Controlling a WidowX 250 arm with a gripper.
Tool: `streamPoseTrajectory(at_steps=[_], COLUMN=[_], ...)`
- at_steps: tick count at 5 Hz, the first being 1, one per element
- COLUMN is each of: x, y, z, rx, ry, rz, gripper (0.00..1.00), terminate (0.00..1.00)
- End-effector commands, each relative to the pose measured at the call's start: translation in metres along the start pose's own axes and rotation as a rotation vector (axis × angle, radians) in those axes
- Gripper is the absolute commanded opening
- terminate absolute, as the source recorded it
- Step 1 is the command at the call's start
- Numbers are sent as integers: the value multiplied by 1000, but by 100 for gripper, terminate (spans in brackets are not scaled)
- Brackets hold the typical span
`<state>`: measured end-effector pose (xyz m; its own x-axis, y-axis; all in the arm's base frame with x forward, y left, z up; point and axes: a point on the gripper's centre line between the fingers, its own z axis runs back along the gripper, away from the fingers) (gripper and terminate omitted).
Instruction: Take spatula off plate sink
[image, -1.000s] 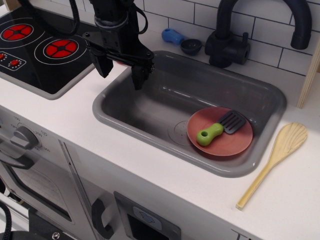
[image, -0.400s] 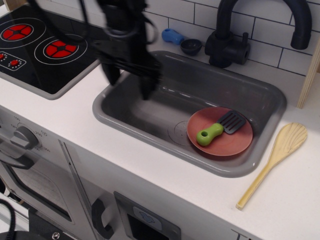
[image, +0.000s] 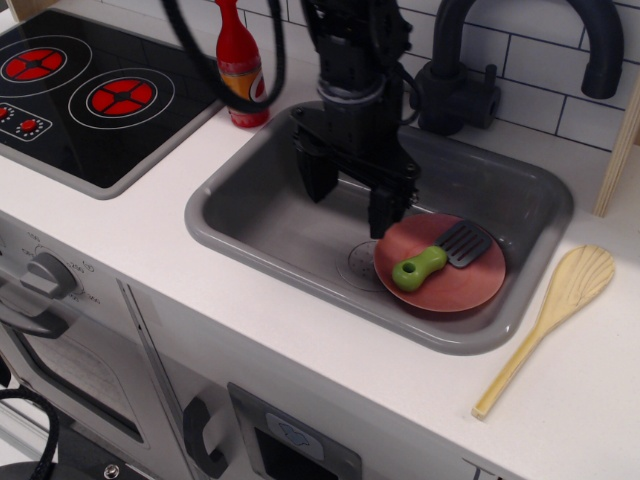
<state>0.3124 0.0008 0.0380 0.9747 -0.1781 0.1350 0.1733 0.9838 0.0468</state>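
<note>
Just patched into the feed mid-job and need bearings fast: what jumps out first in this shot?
The black robot gripper hangs open over the middle of the large grey rectangular sink, just left of the round terracotta-red plate. On that plate, at the sink's right end, lies the small spatula with its lime-green handle and dark slotted blade, untouched. A red bottle stands on the counter by the sink's back-left corner, and a long pale wooden spoon lies right of the sink.

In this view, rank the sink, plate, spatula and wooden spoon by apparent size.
1. sink, clearly largest.
2. plate and wooden spoon: unsure, the spoon is longer, the plate covers more area.
3. spatula, smallest.
</note>
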Motion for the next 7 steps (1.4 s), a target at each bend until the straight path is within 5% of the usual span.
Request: streamPoseTrajectory(at_steps=[1,5,6,7], x=[22,23,24,24], y=[-36,-58,-59,-59], z=[-9,-40,-43,-44], rx=[10,54,54,53], ry=[-31,-28,-29,-32], rz=[-27,18,14,8], gripper=[100,100,0,0], terminate=[0,0,0,0])
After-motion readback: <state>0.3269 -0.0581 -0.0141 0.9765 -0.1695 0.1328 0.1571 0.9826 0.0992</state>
